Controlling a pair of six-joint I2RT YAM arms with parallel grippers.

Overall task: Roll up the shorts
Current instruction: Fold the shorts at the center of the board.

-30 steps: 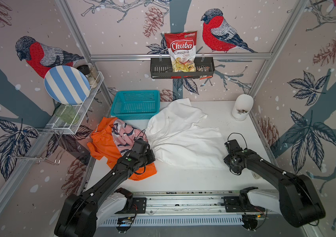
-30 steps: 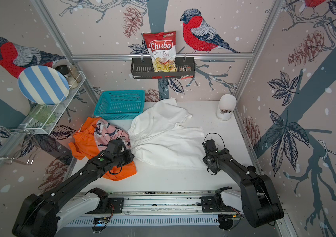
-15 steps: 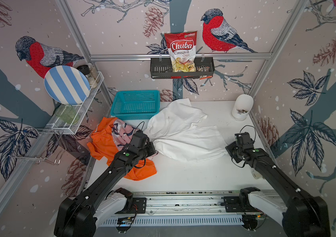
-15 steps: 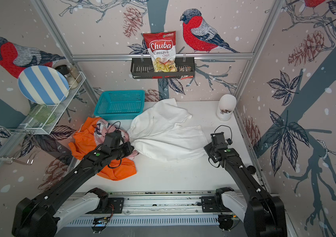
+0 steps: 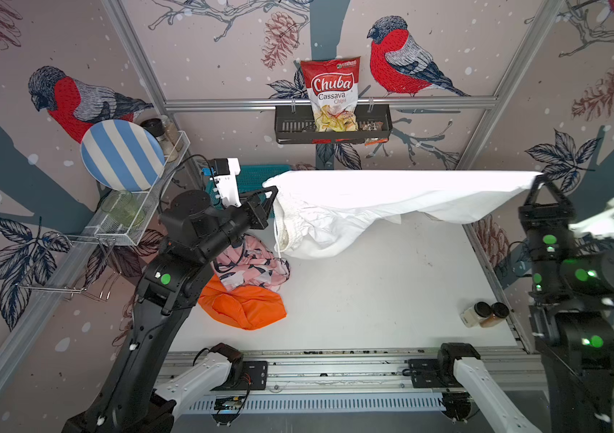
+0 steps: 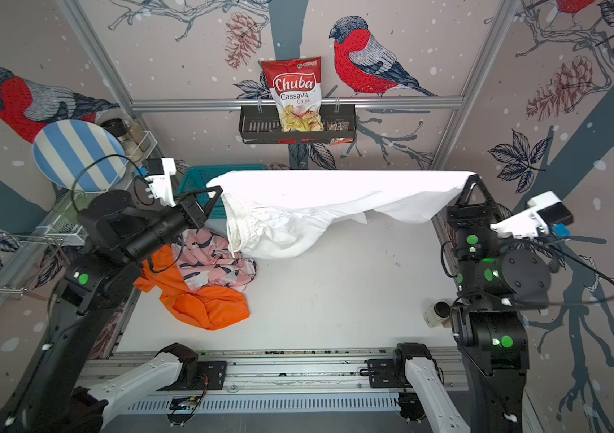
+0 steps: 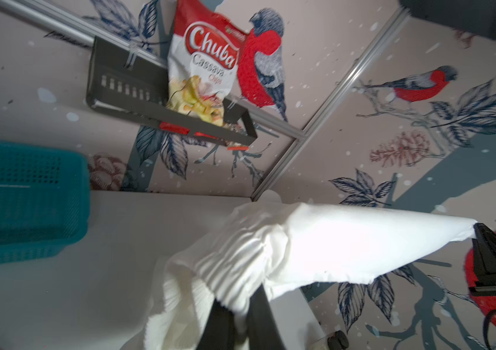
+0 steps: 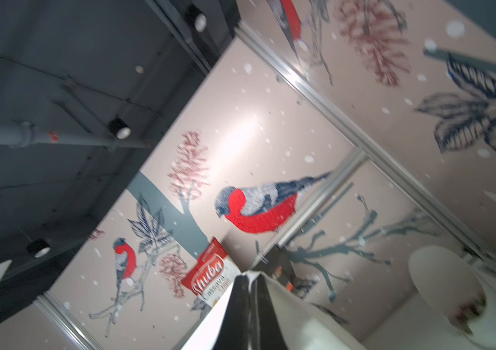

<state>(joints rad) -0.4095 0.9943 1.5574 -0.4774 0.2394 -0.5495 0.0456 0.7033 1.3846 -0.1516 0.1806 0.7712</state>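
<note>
Overhead, orange shorts [image 5: 245,307], wrist-side, white shorts [image 7: 346,242] pinched

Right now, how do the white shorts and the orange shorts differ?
The white shorts hang stretched wide above the table; the orange shorts lie crumpled on it. The left gripper and the right gripper each pinch an end of the white shorts; nothing holds the orange shorts. Both are soft fabric.

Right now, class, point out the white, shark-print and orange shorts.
white shorts [image 5: 391,195], in a top view, taut middle panel
shark-print shorts [image 5: 253,264], in a top view, crumpled middle
orange shorts [image 5: 245,307], in a top view, front fold
</note>
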